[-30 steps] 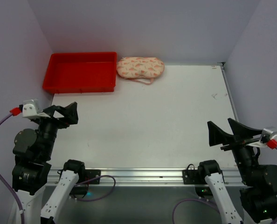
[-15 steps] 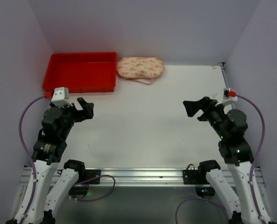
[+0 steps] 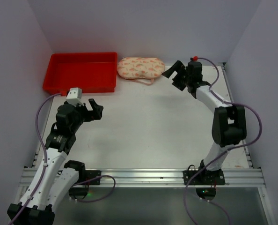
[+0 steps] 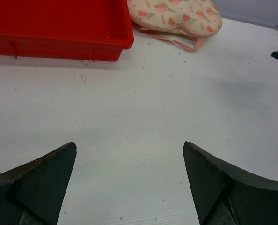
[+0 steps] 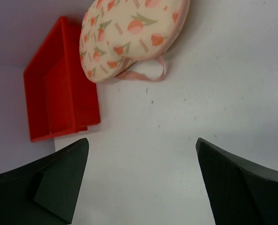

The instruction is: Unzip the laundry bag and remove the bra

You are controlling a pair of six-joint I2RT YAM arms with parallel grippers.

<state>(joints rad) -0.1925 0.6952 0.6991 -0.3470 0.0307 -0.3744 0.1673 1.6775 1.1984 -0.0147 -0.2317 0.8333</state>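
The smooth white table point(image 3: 153, 126) lies broad and bare between the arms. At its far-left edge sits the rigid red plastic tray point(image 3: 80, 88), with the padded, peanut-shaped laundry bag point(image 3: 141, 68) just right of it. The right gripper point(image 3: 174, 77) beside the bag and the left gripper point(image 3: 98, 109) well nearer both gape wide, holding nothing.

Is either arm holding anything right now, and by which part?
Nothing is held. The left pincer is open and empty; the right pincer is open near the laundry bag, not touching it.
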